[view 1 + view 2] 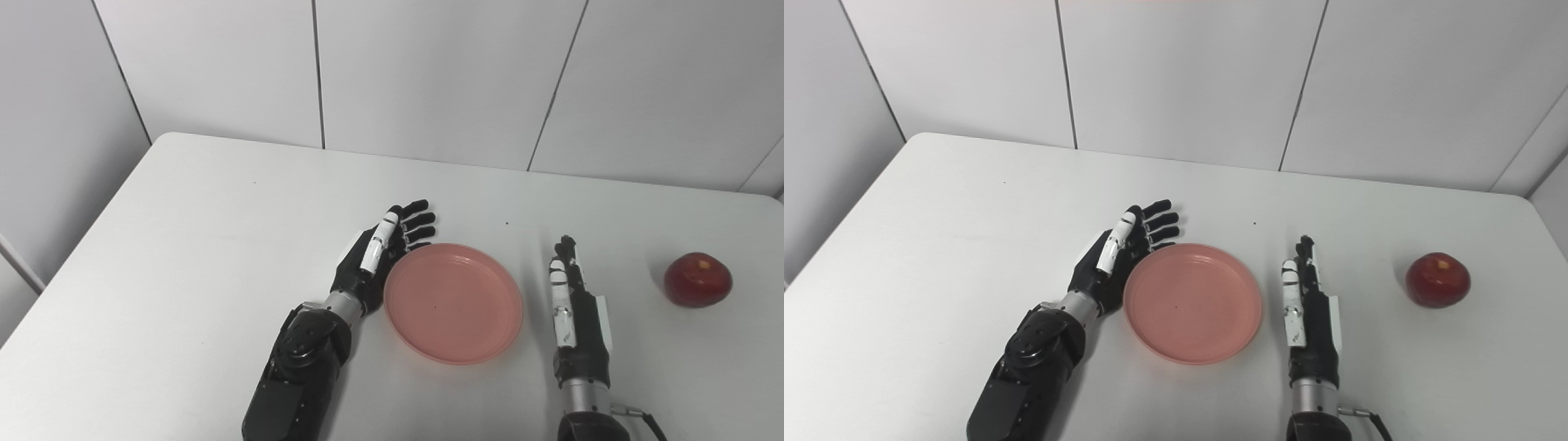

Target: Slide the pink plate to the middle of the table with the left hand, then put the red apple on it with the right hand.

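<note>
White tabletop (184, 257), grey panel wall behind. Left eye: left hand (380, 257) open, empty, against pink plate (453, 303) rim, plate near middle. Right eye: right hand (1311, 306) flat, open, empty; red apple (1437, 279) well apart. Risk: apple rolling if nudged off-centre.

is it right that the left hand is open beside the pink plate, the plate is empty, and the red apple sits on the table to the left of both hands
Not quite: the red apple sits on the table to the right of both hands, past the right hand, as the left eye view shows. The rest holds: the left hand is open beside the pink plate, and the plate is empty.
</note>
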